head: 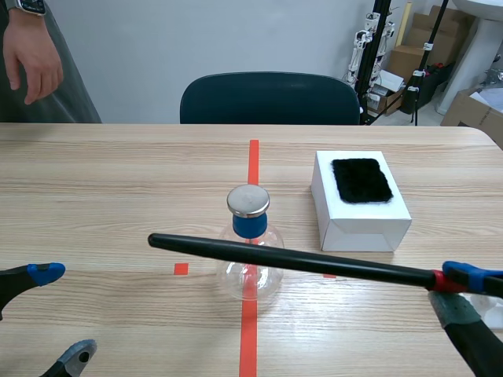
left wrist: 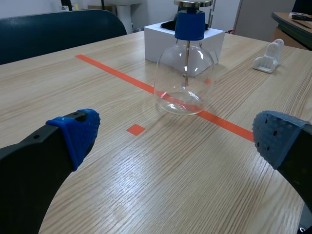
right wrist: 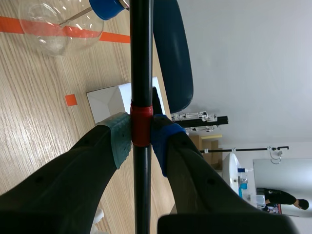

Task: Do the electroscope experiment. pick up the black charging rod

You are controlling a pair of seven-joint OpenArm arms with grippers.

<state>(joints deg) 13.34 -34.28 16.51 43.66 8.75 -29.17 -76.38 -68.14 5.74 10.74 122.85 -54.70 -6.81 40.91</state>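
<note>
My right gripper clamps the black rod at its red band, lower right; the rod crosses in front of the flask, tip mid-left. My left gripper gapes wide, lower left, well apart from both.

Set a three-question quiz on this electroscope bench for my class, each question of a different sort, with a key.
1. Multiple choice: what lies on top of the white box?
A. a black fuzzy pad
B. a metal disc
C. a blue stopper
2. True or false: the left hand is open and holds nothing.
3. Fill the gap: the right hand is shut on the black rod at its ____ band.
Key: 1 A; 2 true; 3 red.
</note>
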